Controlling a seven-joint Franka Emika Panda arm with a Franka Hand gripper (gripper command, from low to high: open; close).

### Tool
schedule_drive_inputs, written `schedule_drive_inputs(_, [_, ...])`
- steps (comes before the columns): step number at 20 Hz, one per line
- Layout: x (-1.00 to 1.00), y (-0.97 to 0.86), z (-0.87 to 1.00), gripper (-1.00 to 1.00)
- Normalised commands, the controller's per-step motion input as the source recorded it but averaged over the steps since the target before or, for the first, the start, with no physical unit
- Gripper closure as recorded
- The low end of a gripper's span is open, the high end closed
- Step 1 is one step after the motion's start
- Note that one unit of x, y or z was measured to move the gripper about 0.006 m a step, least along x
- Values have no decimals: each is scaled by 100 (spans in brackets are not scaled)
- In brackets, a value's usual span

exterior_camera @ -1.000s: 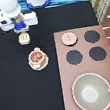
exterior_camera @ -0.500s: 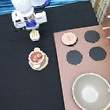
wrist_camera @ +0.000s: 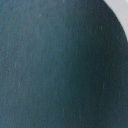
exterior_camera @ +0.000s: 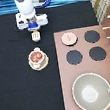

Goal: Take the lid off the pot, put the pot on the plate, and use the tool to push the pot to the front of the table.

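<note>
Hovering near the exterior view's top, our white arm's two-finger gripper (exterior_camera: 34,30) is sitting directly above the small cream-white slotted spatula (exterior_camera: 35,36), which is hanging just under it over the large flat black tabletop (exterior_camera: 17,82); we are gripping it. Taking the small pale pink pot with reddish-brown contents (exterior_camera: 36,57) as our landmark, we are seeing it resting on the round cream-beige plate (exterior_camera: 38,64), below the spatula. The pale pink knobbed lid (exterior_camera: 68,38) is lying to the pot's right, on the brown-pink stove panel (exterior_camera: 65,84). The wrist view is showing dark tabletop and a pale curved thing at the top right.
</note>
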Motion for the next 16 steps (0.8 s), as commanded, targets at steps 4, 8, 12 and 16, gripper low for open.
schedule_drive_inputs(4, [100,0,-11,100])
schedule_drive_inputs(8, [100,1,-2,100])
schedule_drive_inputs(12, [100,8,19,100])
schedule_drive_inputs(16, [100,16,44,100])
